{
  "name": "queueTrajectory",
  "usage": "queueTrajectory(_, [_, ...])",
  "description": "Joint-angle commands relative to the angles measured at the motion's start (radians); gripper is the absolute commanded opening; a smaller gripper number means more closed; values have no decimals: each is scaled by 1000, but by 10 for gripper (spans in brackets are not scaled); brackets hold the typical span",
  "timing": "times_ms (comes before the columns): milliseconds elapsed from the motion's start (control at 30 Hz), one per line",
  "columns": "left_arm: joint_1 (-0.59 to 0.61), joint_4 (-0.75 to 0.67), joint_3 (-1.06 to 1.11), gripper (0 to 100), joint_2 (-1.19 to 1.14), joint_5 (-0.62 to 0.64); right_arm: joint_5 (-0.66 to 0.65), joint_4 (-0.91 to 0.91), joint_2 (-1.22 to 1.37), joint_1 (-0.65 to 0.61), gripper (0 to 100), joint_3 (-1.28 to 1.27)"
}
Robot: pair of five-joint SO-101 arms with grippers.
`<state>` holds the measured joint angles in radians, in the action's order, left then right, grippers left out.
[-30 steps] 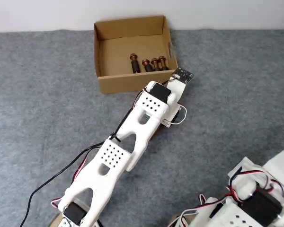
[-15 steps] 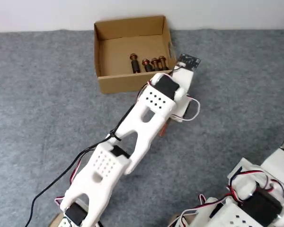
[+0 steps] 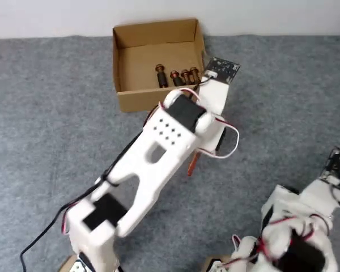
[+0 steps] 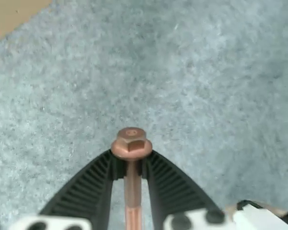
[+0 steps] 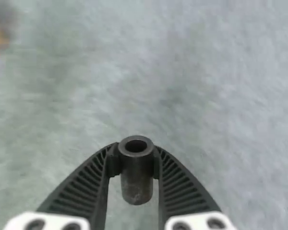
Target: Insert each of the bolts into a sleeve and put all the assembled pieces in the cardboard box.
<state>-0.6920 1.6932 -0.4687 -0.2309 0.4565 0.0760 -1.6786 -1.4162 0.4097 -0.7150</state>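
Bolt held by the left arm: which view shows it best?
Left wrist view: the bolt shows head and shank, clamped in the left gripper. The high view gives a sliver of the bolt under the arm; the right wrist view faces a sleeve.

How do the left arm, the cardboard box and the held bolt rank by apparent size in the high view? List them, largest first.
1. left arm, though it stands nearer the camera, which enlarges it.
2. cardboard box.
3. bolt, partly hidden beneath the arm.
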Motion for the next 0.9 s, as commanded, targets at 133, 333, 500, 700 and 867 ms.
queueTrajectory(133, [-9, -160, 309, 4, 407, 9, 110, 31, -102, -289, 8, 3])
queueTrajectory(333, [-5, -281, 604, 4, 721, 3, 114, 85, -105, -364, 8, 3])
queueTrajectory(500, [0, -350, 862, 4, 980, 3, 110, 105, -110, -484, 8, 3])
queueTrajectory(700, [75, -445, 1092, 4, 1263, 3, 110, 114, -108, -702, 8, 3])
queueTrajectory(867, [153, -577, 1236, 4, 1498, 3, 112, 170, -113, -857, 9, -38])
